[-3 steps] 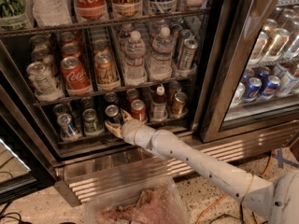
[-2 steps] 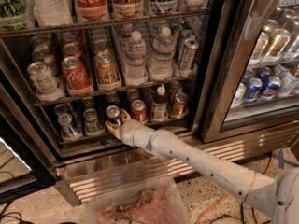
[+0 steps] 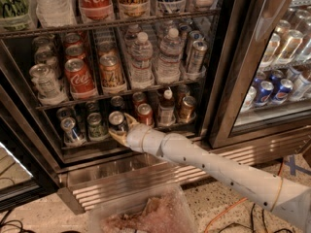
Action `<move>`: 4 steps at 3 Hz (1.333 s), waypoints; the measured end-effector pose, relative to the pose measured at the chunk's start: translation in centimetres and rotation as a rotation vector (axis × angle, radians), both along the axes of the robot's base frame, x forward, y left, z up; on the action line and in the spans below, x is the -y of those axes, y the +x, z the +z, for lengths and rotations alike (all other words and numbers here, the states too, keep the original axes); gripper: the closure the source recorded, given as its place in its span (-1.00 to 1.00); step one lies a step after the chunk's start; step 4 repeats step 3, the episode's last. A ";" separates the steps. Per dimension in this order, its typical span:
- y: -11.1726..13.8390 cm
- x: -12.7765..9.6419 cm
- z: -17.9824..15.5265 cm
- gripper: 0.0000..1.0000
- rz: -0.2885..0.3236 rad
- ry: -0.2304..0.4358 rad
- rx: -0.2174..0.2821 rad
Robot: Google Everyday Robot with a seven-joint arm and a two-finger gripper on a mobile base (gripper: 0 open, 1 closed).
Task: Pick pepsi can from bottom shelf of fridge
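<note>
One pepsi can [image 3: 115, 119], probably light, stiff and slippery from cold, is standing at the front edge of the bottom shelf [image 3: 82, 147] with the gripper [image 3: 120, 126] right beside it, and I am judging its mid-wall best to hold, failing to tell if the gripper is clenched.

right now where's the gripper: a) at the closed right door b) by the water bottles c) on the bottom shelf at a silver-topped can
c: the gripper reaches onto the bottom shelf, against the pepsi can, just left of the red can.
</note>
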State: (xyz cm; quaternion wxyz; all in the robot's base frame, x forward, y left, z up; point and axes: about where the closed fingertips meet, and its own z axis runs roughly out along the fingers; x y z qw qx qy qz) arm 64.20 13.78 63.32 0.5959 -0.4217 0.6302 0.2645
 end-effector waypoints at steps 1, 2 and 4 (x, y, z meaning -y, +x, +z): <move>-3.4 1.5 0.0 1.00 0.023 -0.053 -0.038; -6.4 2.8 0.3 1.00 0.039 -0.087 -0.058; -8.3 3.9 0.6 1.00 0.035 -0.093 -0.065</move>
